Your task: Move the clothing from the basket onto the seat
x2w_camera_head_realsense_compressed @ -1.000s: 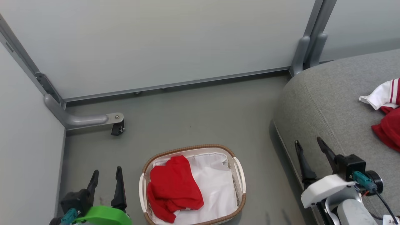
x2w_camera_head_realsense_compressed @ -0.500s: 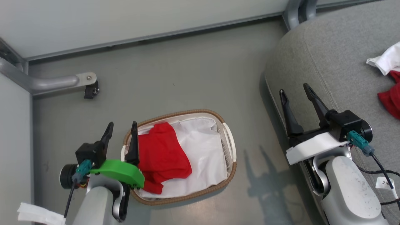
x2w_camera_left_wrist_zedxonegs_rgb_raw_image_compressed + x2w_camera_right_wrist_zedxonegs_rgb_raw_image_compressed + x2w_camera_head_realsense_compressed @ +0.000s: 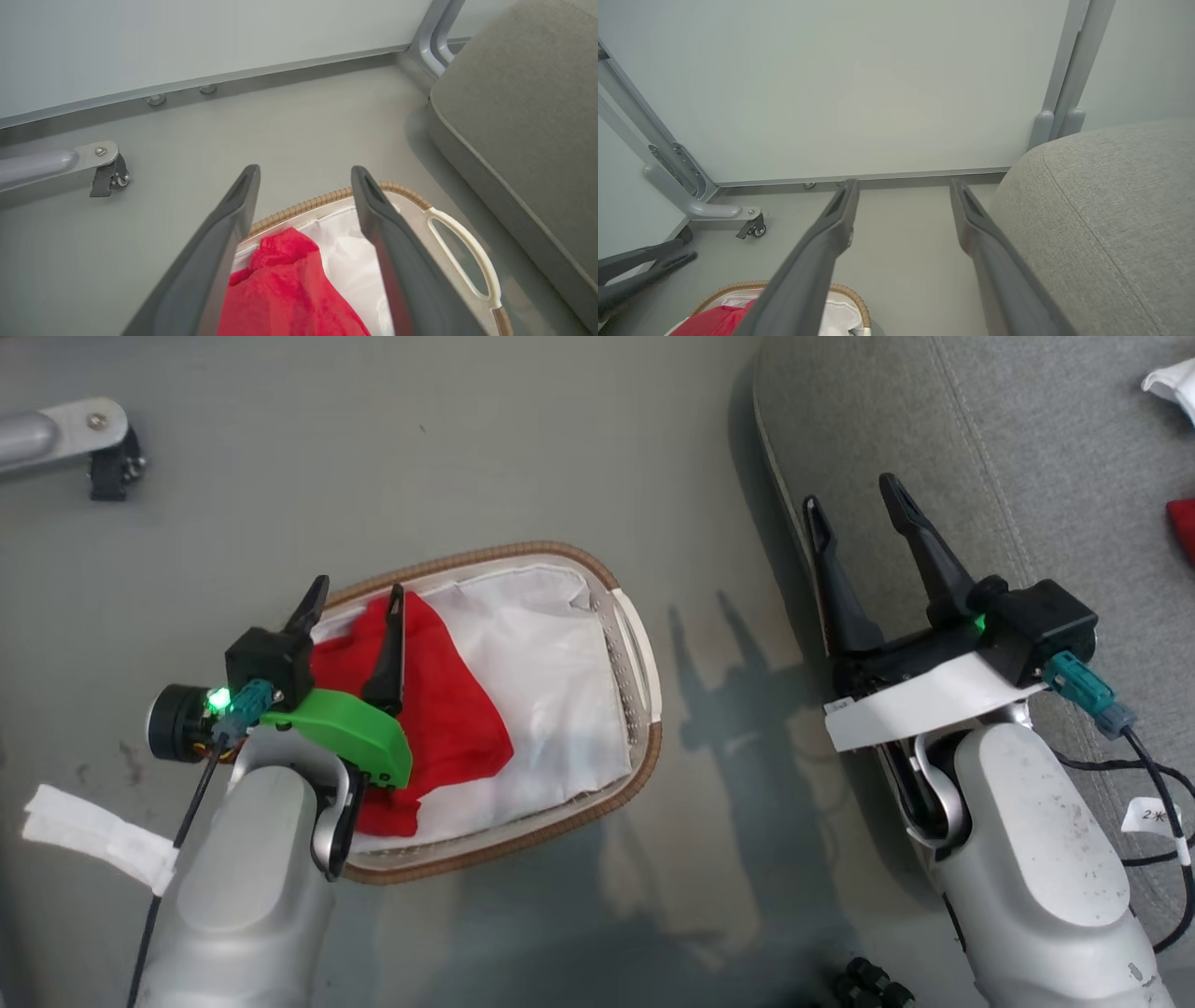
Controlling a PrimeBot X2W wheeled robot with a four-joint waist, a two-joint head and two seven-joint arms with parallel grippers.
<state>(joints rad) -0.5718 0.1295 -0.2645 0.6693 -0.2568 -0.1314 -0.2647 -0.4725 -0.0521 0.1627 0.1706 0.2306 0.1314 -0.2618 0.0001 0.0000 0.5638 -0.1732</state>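
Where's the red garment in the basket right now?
Head view, lower left: the red garment lies in the basket's left half on the white liner.

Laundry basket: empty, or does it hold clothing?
Not empty: a crumpled red garment lies on the white liner inside the laundry basket.

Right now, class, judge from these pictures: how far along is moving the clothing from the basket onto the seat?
Done: a first garment lies on the seat. In hand: the left gripper hangs open over the red garment in the basket, gripping nothing. Left: grasp it and carry it to the seat. The right gripper is open, empty.
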